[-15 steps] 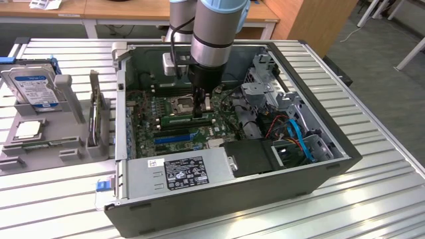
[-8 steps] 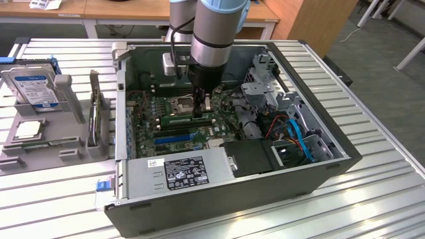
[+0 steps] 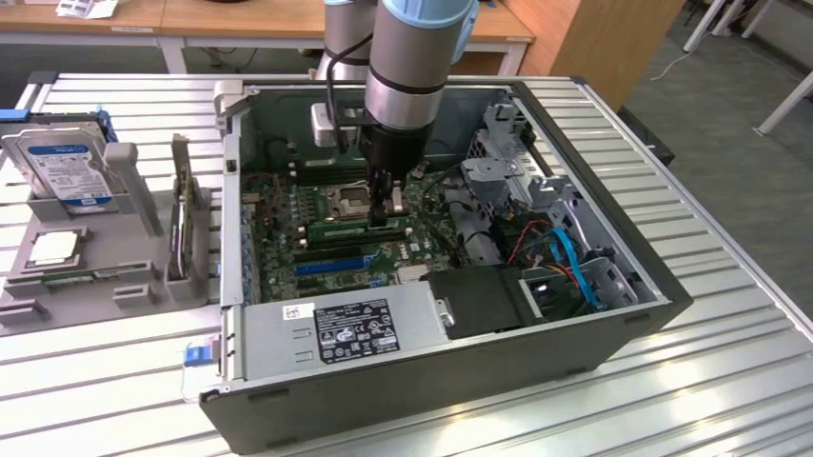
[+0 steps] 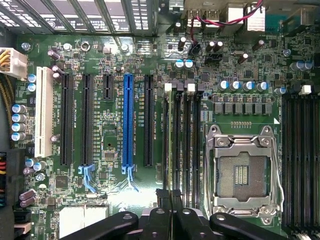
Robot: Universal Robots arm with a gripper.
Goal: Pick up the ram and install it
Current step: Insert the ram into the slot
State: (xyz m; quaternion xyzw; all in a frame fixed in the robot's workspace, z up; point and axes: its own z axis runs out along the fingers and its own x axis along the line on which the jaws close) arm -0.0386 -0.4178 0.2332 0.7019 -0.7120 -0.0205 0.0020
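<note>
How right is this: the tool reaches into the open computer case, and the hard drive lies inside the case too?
One part is wrong, as the exterior view shows. The tool reaches into the open computer case, but the hard drive stands outside it, in the grey holder at the exterior view's left.

Hard drive (image 3: 61, 164) in grey rack (image 3: 129, 186); open computer case (image 3: 420, 400); CPU socket (image 4: 243, 175).

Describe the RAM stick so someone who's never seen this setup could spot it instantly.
Find the open computer case on the slatted metal table and look at the green motherboard on its floor. Directly under the gripper, next to the silver processor socket, the ram stands on edge at a slot: a thin green strip rising above the dark slots alongside it.
</note>
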